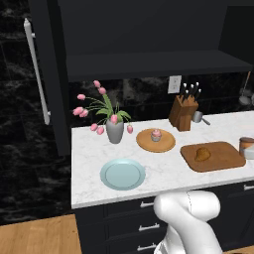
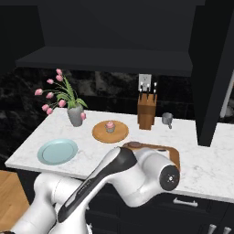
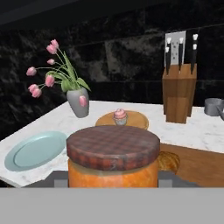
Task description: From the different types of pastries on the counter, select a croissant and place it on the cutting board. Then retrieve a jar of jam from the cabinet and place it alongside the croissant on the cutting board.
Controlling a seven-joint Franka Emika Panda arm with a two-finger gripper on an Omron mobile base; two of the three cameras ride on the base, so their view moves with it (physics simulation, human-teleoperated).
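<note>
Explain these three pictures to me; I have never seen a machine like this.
It is a white robot arm on a driving base in a rendered kitchen. Two pictures come from cameras behind the arm, left and right; the third looks along its hand. On the marble counter stand a vase of pink tulips, a light blue plate, a round tray with a cupcake, a knife block and a cutting board bearing the croissant. The gripper is shut on the jar of jam.
</note>
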